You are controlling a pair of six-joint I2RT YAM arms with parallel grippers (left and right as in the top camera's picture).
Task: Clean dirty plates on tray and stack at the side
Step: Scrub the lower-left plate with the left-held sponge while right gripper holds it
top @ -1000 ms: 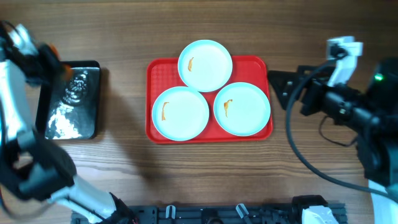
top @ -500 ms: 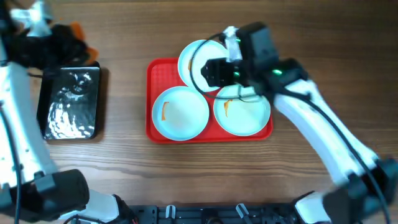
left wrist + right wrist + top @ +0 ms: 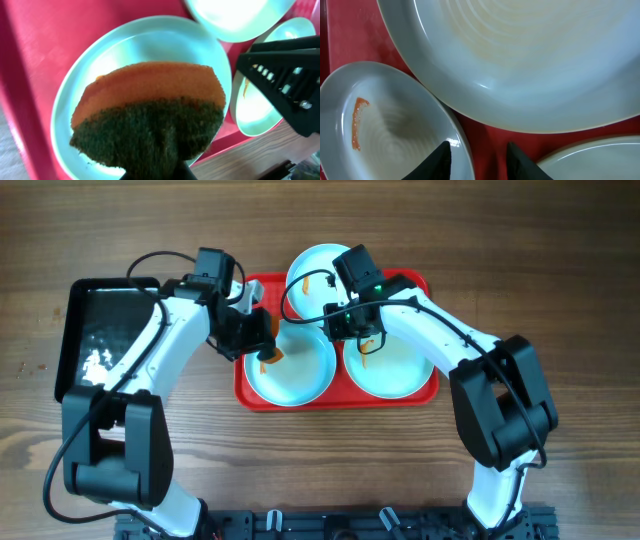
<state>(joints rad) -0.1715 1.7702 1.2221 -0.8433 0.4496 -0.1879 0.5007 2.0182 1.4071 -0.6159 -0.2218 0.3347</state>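
Three pale plates lie on the red tray (image 3: pixel 246 288): a back plate (image 3: pixel 318 272), a front-left plate (image 3: pixel 300 375) and a front-right plate (image 3: pixel 400 370) with an orange smear (image 3: pixel 367 350). My left gripper (image 3: pixel 258 340) is shut on an orange-and-green sponge (image 3: pixel 150 115), which is held above the front-left plate (image 3: pixel 125 55) and hides the fingers. My right gripper (image 3: pixel 480 162) is open. Its fingertips (image 3: pixel 442 159) straddle the rim of a smeared plate (image 3: pixel 390 130), one over the plate's inside and the other over the red tray (image 3: pixel 485 132).
A glossy black tray (image 3: pixel 110 330) lies left of the red tray on the wooden table (image 3: pixel 560 260). In the left wrist view the right arm's black body (image 3: pixel 285 85) hangs close beside the sponge. All three plates nearly touch in the right wrist view.
Both arms have swung in over the red tray. The left brought the sponge from the black tray to above the front-left plate. The right gripper's jaws have narrowed around a plate rim.
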